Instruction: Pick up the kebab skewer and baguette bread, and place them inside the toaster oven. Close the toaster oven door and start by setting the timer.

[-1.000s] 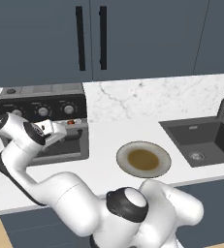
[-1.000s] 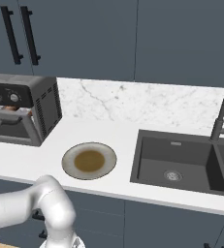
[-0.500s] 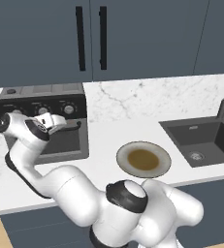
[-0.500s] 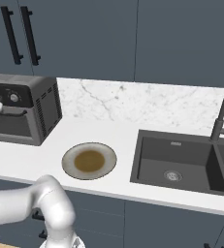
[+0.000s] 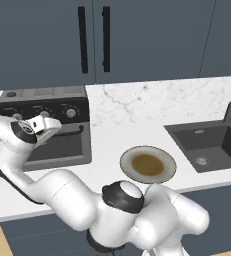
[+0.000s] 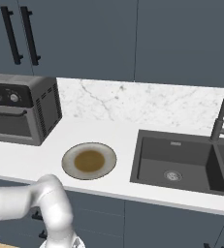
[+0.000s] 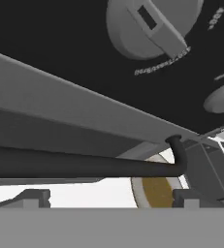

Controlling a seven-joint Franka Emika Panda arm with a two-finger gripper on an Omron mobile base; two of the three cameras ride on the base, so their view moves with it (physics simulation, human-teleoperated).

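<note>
Grey, rigid plastic by its look, the timer knob on the toaster oven at the counter's left wants a firm pinch across its raised rib — smooth, likely slippery — and the gripper hangs spread wide, empty, before the door.

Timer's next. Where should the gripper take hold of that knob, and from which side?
Grip the raised bar across the round knob, coming straight at the oven's black front panel. That ridge gives the open gripper two flat sides to pinch; the disc around it doesn't.
</note>
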